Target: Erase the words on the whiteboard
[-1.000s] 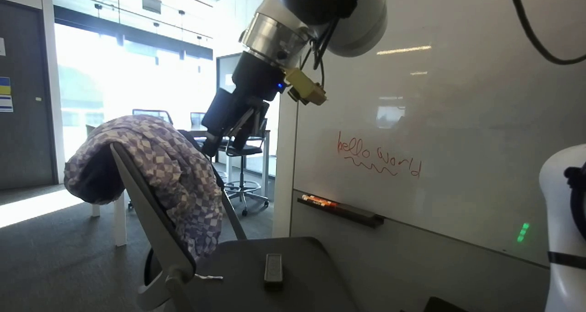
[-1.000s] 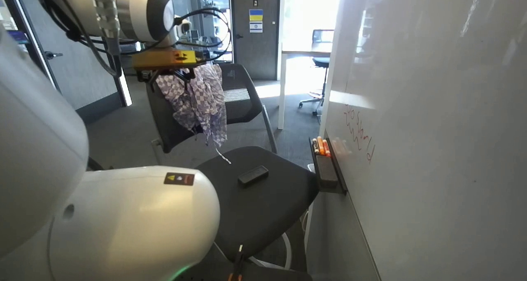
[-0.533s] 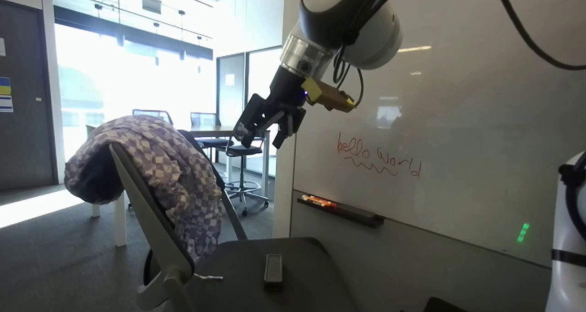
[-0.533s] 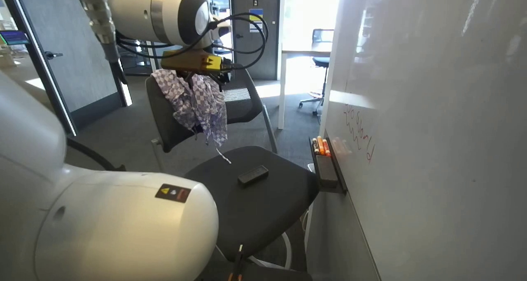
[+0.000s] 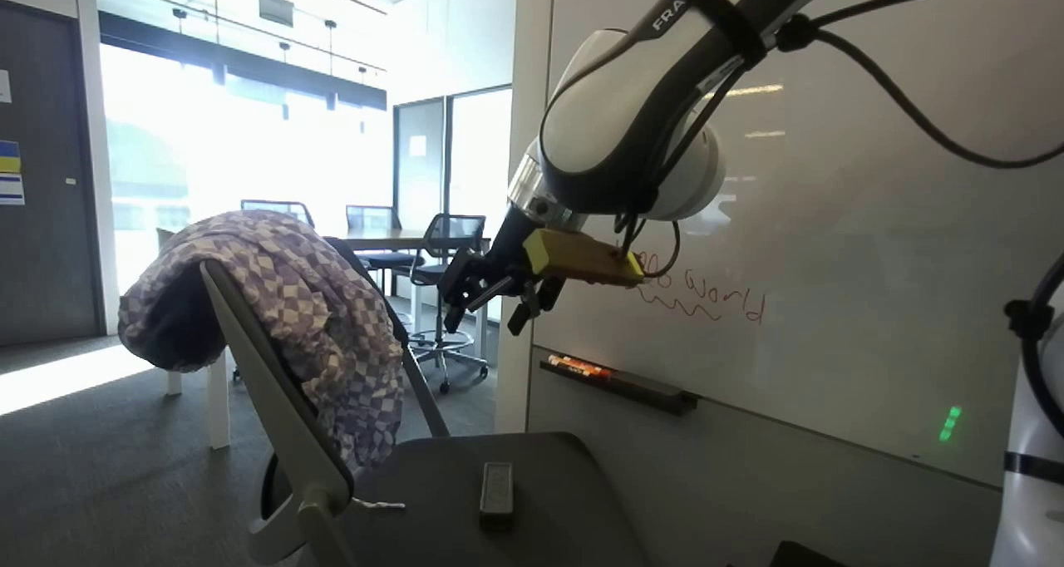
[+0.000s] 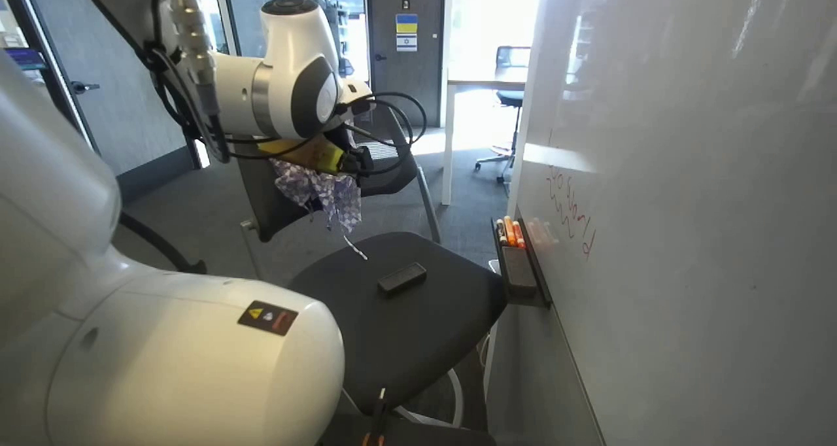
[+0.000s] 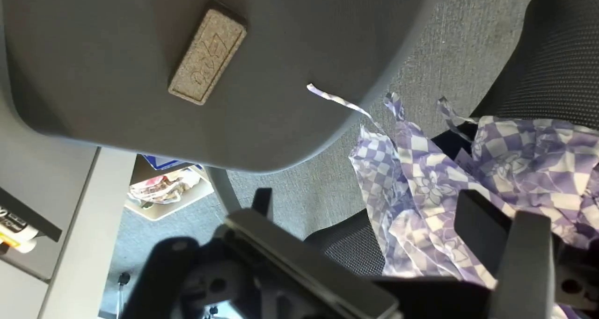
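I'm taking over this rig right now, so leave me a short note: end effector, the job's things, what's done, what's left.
End effector: open, nothing in its grip.
Words: red, ending in "world", on the whiteboard; partly hidden in an exterior view.
Eraser-like block: flat on the chair seat, ungripped; a similar dark block lies in the tray.
Done: no wiping visible.
Left: everything; likely grip the seat's block, then wipe the words off.
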